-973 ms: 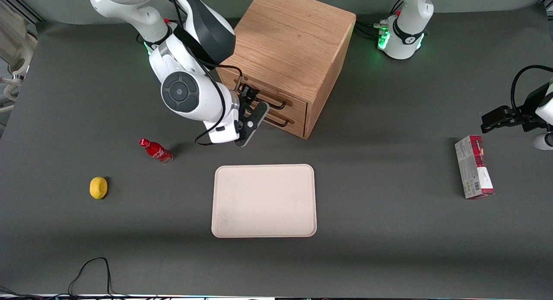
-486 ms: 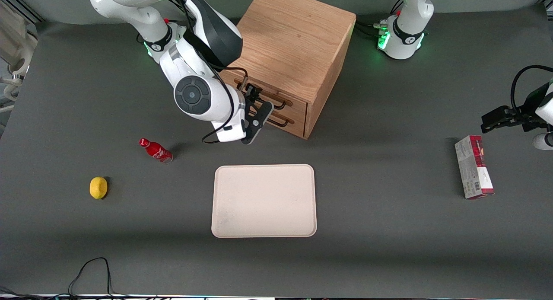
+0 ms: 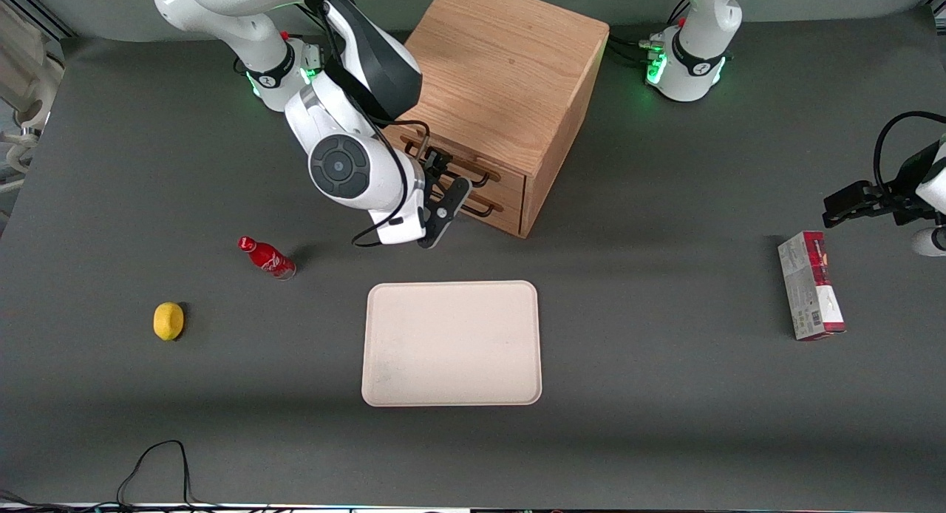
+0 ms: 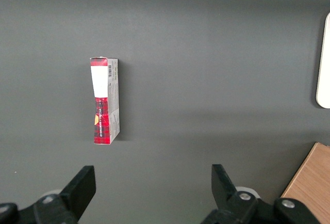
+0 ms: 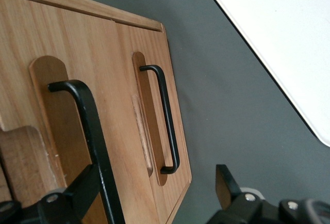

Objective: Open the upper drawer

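The gripper [image 3: 441,174] is held spread, its fingers [image 5: 227,182] straddling the black handle [image 5: 93,126] so a pull can follow. It is poised in front of the upper drawer [image 3: 473,167] of the wooden cabinet [image 3: 510,69], which is seen shut; the forearm is angled down toward the drawer fronts.

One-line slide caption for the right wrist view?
Open pincer straddling upper light-oak drawer's black wire handle; lower handle beside it.

White arm, black tool [image 3: 442,191]
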